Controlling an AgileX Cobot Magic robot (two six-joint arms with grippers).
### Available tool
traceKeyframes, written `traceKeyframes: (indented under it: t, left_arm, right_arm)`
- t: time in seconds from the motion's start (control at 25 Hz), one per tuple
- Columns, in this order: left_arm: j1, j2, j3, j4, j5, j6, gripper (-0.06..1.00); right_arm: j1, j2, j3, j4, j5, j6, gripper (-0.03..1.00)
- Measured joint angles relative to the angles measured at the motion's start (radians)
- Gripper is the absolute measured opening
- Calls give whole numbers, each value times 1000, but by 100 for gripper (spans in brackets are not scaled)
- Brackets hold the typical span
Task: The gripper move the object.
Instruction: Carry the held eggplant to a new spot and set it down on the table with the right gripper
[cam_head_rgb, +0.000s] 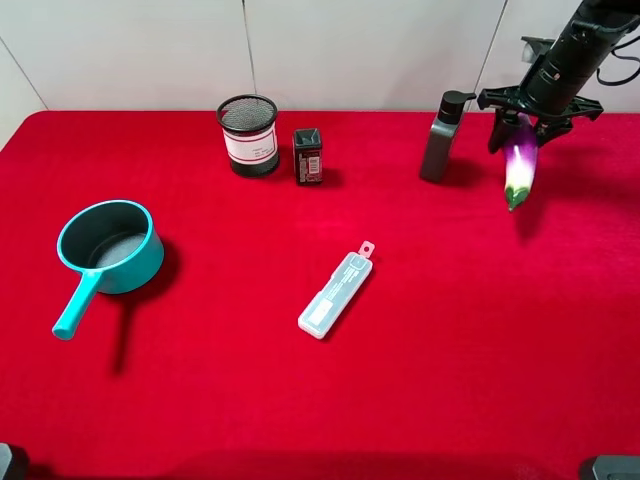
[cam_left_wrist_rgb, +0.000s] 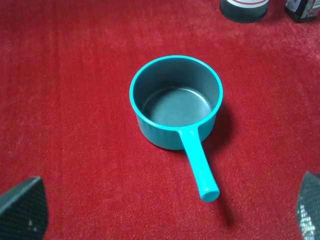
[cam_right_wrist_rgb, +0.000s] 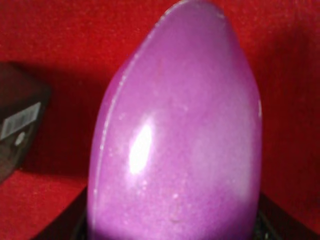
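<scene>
Purple toy eggplant (cam_head_rgb: 520, 165) is held in the right gripper (cam_head_rgb: 520, 125) at the far right of the red-covered table (cam_head_rgb: 450, 350). The jaws are closed on its broad purple end. Its long axis runs close to vertical with a slight tilt, and the pale section and green stem point down towards the cloth. In the right wrist view the eggplant (cam_right_wrist_rgb: 175, 130) fills nearly the whole picture, with the dark fingers just showing on either side of its base.

The stem tip appears to hang clear of the cloth, with a shadow cast just beside it, but contact cannot be excluded from the high view. A grey pump bottle (cam_head_rgb: 440, 140) stands just beside the eggplant, on the side nearer the table centre. The dark labelled object at the edge of the right wrist view is probably this bottle.

The left gripper (cam_left_wrist_rgb: 165, 205) is spread wide and holds nothing. It faces, from a distance, a teal saucepan (cam_head_rgb: 110, 245) at the opposite side of the table, well apart from the eggplant. The right arm therefore has sole control of the load.

Judgement: the carry phase is in progress. Any travel towards the table centre must first clear the bottle. Lowering should bring the stem end down first, unless the wrist is rotated.

A translucent plastic case (cam_head_rgb: 335, 293) lies near the table centre. A mesh pen cup (cam_head_rgb: 248, 135) and a small dark box (cam_head_rgb: 308, 155) stand along the far edge.
</scene>
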Motion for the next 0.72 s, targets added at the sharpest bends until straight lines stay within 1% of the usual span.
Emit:
traceKeyframes:
  t: [0.72]
  left_arm:
    - [0, 0, 0, 0, 0, 0, 98]
  right_arm:
    - [0, 40, 0, 3, 30, -8, 39]
